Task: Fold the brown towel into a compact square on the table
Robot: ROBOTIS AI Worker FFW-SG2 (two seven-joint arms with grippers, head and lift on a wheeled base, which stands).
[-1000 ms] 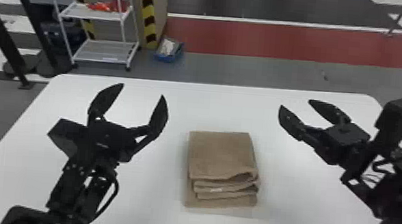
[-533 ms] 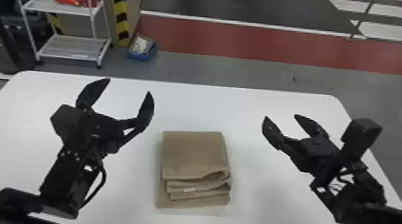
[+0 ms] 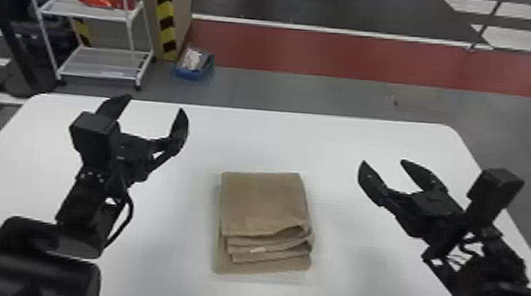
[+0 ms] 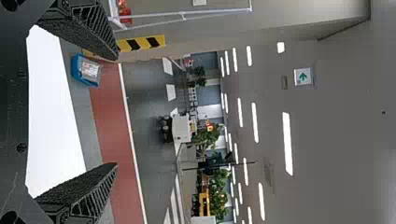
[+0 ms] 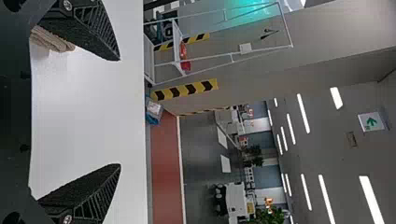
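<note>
The brown towel (image 3: 262, 204) lies folded in a stacked, roughly square bundle on the white table, its layered edges and a small pale tag facing the near side; the lowest layer sticks out a little there. My left gripper (image 3: 150, 112) is open to the left of the towel and apart from it. Open as well, my right gripper (image 3: 383, 166) is off to the towel's right. In the left wrist view the left gripper (image 4: 116, 112) has nothing between its fingers. Beside one finger of the right gripper (image 5: 120, 112), the right wrist view has part of the towel (image 5: 52, 39).
The white table (image 3: 252, 135) has its far edge beyond both grippers. Behind it on the floor are a white wire shelf (image 3: 103, 62) with a red item and a blue box (image 3: 192, 65) near a striped post.
The head view has shifted, so table and towel first moved left, then slightly back right. Both grippers stay open; the left arm has turned somewhat and both arms sit differently against the towel.
</note>
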